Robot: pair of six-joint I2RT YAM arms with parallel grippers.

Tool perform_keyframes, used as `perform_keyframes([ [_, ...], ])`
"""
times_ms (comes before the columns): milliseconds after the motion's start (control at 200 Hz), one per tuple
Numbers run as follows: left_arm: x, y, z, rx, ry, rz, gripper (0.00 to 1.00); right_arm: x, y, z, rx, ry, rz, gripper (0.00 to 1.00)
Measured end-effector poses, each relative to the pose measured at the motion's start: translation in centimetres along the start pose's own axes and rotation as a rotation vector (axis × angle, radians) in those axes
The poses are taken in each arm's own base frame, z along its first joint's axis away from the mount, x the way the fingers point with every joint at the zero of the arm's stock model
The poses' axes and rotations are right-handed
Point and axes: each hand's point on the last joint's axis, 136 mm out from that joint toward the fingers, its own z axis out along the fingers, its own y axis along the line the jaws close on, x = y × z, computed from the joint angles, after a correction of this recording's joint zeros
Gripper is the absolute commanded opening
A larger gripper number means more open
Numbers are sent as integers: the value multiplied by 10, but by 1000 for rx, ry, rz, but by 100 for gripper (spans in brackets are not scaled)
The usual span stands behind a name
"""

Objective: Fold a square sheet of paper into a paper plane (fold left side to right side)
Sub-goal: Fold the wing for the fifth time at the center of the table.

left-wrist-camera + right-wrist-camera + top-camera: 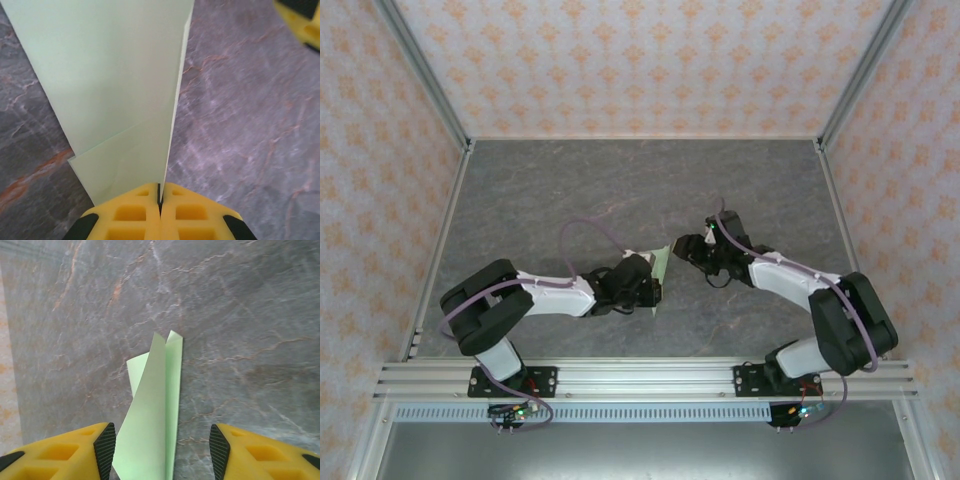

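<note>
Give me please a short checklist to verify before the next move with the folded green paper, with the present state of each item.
1. Left hand shut on the folded green paper: ok.
2. Right hand open, one finger on each side of the paper, not pinching it: ok.
3. Paper layers lie flat together: not ok, they splay apart at the far end.
4. Paper lifted off the table: cannot tell.
5. Crease pressed sharp along its whole length: cannot tell.

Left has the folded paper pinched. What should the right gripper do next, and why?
Probably move the right gripper in and close it on the paper: its jaws stand open around the folded paper, not gripping it, while the shut left gripper alone holds it.
</note>
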Motion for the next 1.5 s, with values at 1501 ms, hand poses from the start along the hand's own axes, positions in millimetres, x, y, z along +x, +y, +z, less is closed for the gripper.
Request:
perform_keyframes([
  [1501, -7, 7, 13, 179, -18, -219, 16, 31, -8, 54, 29, 106, 69, 46],
])
